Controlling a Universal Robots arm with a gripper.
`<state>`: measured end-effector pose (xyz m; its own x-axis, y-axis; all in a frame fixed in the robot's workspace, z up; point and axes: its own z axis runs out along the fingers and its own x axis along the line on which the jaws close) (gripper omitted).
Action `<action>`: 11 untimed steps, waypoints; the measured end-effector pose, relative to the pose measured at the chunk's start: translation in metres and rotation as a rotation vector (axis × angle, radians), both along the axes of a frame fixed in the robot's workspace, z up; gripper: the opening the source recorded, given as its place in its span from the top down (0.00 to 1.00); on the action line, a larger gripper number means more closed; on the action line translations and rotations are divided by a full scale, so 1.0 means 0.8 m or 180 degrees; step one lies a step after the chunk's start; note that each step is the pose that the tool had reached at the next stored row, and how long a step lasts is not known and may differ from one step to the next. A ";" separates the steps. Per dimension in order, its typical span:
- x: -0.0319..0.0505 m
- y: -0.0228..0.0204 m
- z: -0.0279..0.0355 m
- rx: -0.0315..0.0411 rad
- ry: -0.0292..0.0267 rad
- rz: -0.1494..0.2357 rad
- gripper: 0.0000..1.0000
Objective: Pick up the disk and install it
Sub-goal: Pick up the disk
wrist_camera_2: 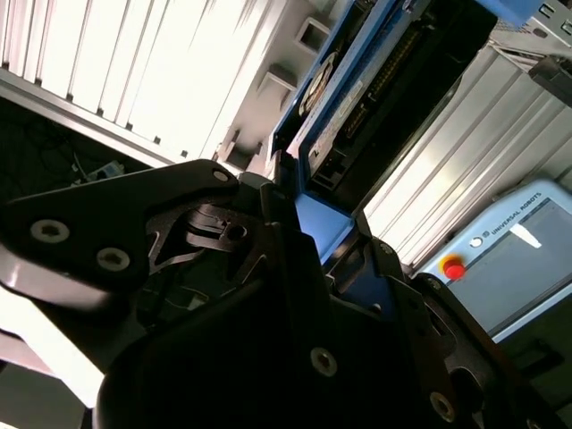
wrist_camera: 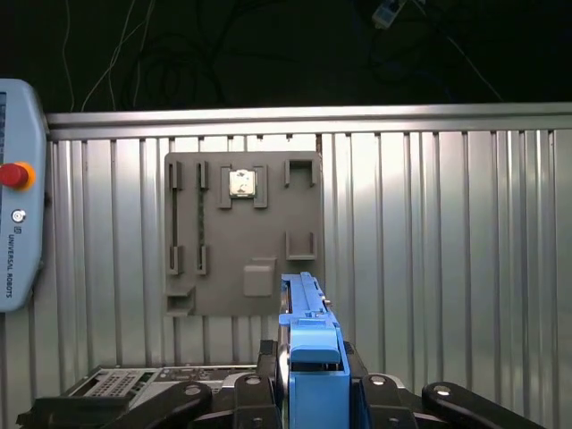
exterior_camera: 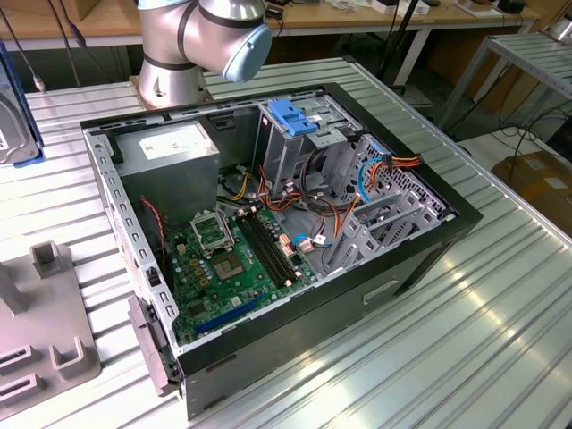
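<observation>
In both wrist views my gripper is shut on the disk. In the first wrist view the disk stands edge-on as a narrow bright blue carrier strip rising between the black fingers, held above the ribbed metal table. The second wrist view shows the disk's dark underside with its connector row, framed in blue plastic. In the exterior view the open computer case lies on the table, with a tall metal drive cage inside it.
A grey fixture plate with slots lies on the table under the held disk. A teach pendant rests near the table edge. The arm's base stands behind the case. Cables and a motherboard fill the case.
</observation>
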<state>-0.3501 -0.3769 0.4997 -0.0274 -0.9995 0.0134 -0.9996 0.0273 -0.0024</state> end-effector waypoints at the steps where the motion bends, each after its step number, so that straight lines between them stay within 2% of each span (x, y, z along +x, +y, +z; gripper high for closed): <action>1: 0.003 0.0000 0.0000 0.0000 0.0000 0.0000 0.64; 11: 0.028 -0.0001 -0.0007 -0.0002 0.0000 0.0000 0.64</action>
<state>-0.3279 -0.3770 0.4992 -0.0274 -0.9995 0.0141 -0.9996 0.0273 -0.0024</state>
